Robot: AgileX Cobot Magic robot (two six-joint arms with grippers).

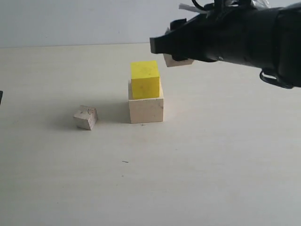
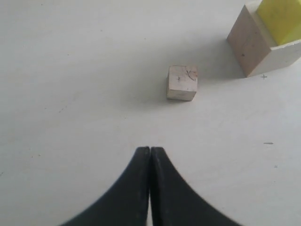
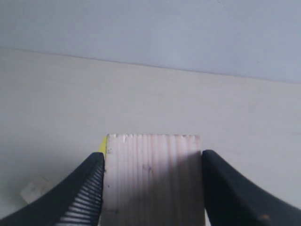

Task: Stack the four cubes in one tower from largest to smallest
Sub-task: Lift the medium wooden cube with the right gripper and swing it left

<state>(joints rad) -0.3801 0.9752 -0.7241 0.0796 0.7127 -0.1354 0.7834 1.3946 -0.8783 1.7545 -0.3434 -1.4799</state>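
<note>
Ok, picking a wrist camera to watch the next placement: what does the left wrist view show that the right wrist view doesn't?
Left wrist only: the shut, empty left gripper and the large pale cube at the bottom. Right wrist only: the right gripper clamped on the brownish cube, and the back wall. Both: the table, the yellow cube (a sliver in the right wrist view) and, probably, the small pale cube.

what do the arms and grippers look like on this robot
Both grippers are black. The left gripper has two smooth curved fingers tapering to narrow tips. The right gripper has the same shape, with a ribbed inner pad. The right arm is bulky and black, with black cable loops.
</note>
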